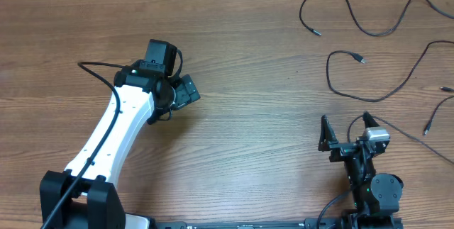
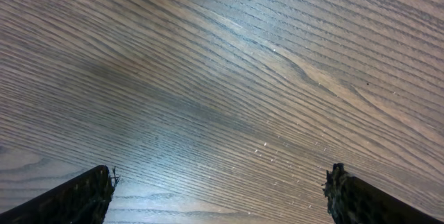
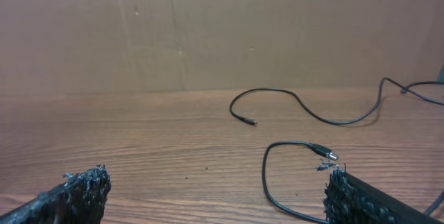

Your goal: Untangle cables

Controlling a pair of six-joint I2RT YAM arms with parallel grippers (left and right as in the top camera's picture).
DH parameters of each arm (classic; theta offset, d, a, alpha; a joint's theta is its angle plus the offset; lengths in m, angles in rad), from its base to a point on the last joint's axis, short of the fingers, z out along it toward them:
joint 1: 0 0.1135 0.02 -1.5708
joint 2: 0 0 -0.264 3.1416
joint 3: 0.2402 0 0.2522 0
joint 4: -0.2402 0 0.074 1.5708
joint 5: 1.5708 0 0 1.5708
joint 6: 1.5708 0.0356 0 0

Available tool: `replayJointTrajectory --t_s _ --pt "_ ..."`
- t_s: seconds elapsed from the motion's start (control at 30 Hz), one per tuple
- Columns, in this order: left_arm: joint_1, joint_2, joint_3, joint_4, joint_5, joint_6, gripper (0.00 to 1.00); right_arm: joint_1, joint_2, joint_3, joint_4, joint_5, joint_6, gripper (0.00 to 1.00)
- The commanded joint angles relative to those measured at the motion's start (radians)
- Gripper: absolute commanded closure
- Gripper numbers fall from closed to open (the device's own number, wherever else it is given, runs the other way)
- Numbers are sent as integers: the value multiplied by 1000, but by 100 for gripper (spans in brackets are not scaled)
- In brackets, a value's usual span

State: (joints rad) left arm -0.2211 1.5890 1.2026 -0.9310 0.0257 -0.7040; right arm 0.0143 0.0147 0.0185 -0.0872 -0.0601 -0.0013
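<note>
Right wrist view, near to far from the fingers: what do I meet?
The right gripper, open → cable with the silver-tipped plug → second cable, ending in a dark plug → brown back wall.

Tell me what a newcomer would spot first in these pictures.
Thin black cables lie loose and spread out over the far right of the table, not bundled. The white left arm reaches to mid-table, the left claw open over bare wood. The right claw, open too, sits at the near right, pointing toward the cables.
</note>
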Motion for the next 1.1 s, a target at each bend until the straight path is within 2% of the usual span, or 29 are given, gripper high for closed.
replayJointTrajectory --t_s 0.0,1.07 --pt "-2 10 -2 -3 -7 -7 0 -3 -12 -10 2 22 -8 0" --pt "-2 10 -2 -3 -7 -7 0 18 -12 -10 3 26 -33 0"
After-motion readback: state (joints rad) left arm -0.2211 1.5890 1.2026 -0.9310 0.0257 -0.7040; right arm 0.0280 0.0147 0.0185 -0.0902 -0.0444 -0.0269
